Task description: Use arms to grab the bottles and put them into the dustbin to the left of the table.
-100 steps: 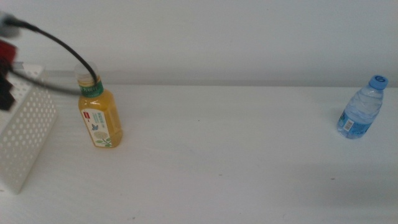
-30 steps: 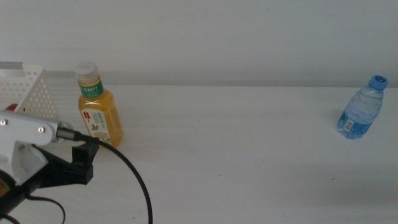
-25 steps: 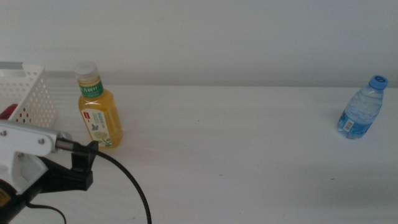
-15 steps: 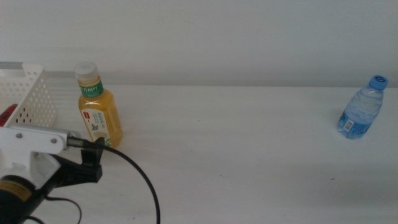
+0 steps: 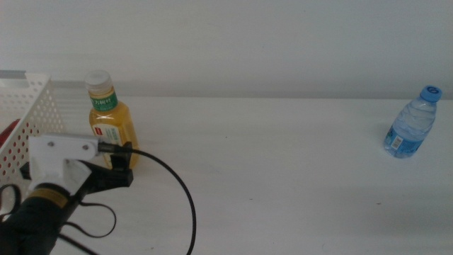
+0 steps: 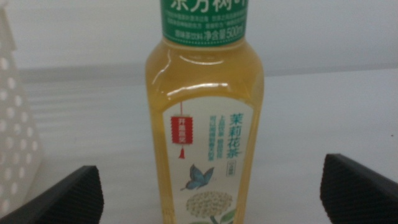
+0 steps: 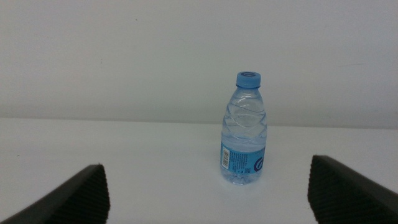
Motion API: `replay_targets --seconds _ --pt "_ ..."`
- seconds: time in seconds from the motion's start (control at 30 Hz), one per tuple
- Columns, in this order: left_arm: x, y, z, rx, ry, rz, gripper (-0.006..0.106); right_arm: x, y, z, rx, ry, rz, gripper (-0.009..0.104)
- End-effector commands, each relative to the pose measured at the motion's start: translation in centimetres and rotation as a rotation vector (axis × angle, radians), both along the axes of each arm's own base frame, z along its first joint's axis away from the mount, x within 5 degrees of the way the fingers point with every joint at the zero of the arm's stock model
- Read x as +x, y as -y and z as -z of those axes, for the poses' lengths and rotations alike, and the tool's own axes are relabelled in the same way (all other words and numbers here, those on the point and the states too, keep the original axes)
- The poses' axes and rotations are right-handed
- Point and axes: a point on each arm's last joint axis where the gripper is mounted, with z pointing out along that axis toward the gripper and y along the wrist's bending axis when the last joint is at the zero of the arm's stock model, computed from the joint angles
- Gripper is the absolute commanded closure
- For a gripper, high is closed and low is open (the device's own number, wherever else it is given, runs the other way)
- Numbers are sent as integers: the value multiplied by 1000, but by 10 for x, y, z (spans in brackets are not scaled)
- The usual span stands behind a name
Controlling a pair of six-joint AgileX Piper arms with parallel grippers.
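Because the yellow bottle (image 6: 204,112) stands upright on the table (image 5: 283,170), just beside the dustbin (image 5: 32,106), its long axis is vertical and a level side grasp suits it. It lies straight ahead of the left hand (image 6: 211,193), centred between spread jaws that do not touch it. The right hand (image 7: 208,196), also spread, faces the water bottle (image 7: 244,129), well apart.

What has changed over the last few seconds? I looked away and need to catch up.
The left arm came away from above the dustbin, dropped low and moved right, toward the yellow bottle. Its end effector is now open with the bottle between the jaws, not gripped. A red item now shows in the dustbin. The yellow bottle and the water bottle stayed put; the right end effector waits open.
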Motion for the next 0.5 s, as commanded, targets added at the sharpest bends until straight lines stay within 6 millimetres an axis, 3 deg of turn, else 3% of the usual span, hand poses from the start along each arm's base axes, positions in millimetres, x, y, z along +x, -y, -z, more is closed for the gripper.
replay_targets --seconds 0.0,0.47 --pt "9 3 1 -16 23 2 7 -1 0 13 -9 -4 6 10" --pt "45 5 19 -25 1 -52 7 -1 0 13 -9 -4 6 10"
